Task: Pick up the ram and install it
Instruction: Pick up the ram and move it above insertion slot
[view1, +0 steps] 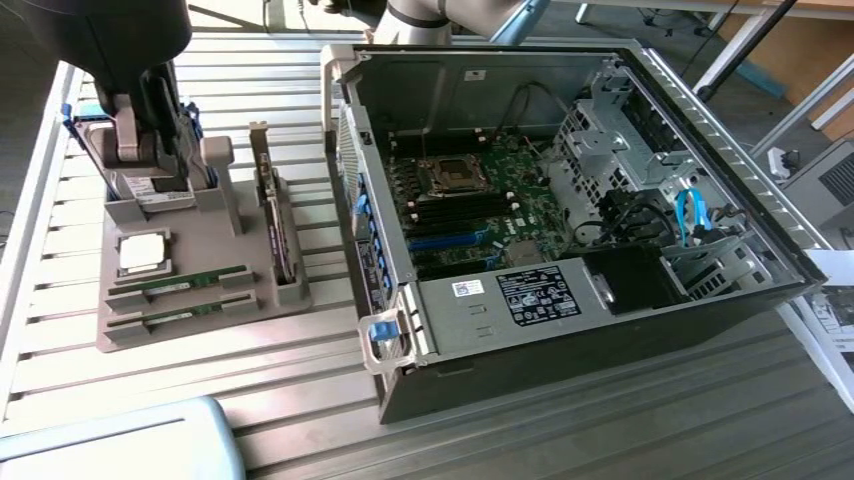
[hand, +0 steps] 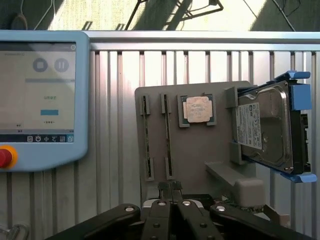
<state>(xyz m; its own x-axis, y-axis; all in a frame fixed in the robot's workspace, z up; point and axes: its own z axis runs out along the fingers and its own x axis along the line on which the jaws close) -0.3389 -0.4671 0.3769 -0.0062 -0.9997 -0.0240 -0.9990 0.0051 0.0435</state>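
Empty robot hand (hand: 169, 186), closed almost tight, hovers by the hard drive (hand: 265, 125) on a gray tray (view1: 160, 342), well apart from the ram (view1: 180, 291) slotted at the tray's other end; that narrow, it could jab the stick's edge instead of straddling it

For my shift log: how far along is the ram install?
Done: nothing that shows. Both ram sticks sit in their tray slots.
In hand: the gripper hangs over the tray, near the hard drive end, with no stick in it.
Left: the pickup and the install. The motherboard memory slots look empty.
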